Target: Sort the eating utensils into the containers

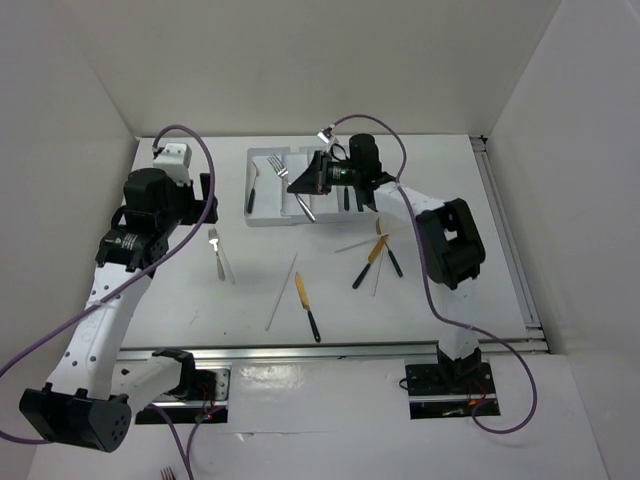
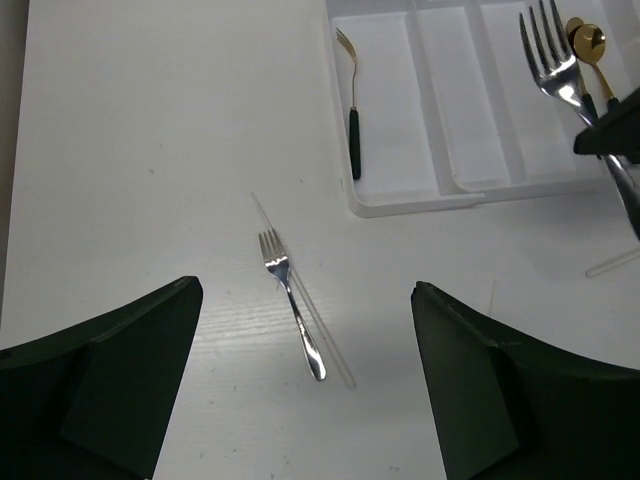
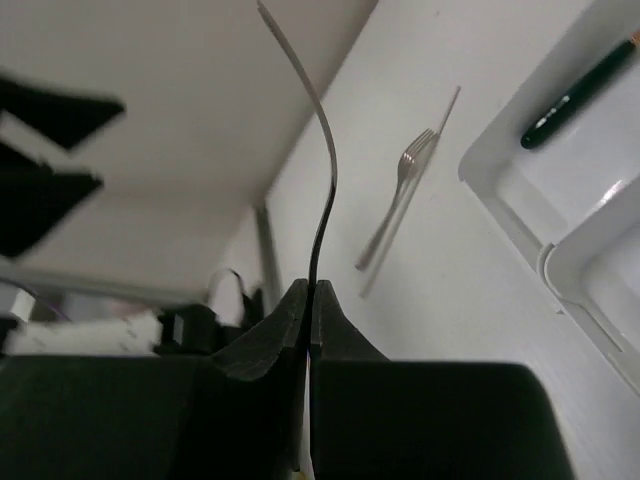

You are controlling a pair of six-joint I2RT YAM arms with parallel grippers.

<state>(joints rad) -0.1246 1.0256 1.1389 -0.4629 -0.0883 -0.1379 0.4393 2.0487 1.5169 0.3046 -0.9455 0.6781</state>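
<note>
The white organiser tray lies at the back centre; it also shows in the left wrist view and the right wrist view. My right gripper is shut on a silver fork, held above the tray; the right wrist view shows that fork edge-on. In the tray lie a gold fork with a dark handle and a gold spoon. My left gripper is open and empty above a second silver fork lying on the table beside a clear chopstick.
On the table lie a pale chopstick, a gold knife with a dark handle, and a cluster of dark-handled utensils and chopsticks to the right. A metal rail runs along the table's right edge.
</note>
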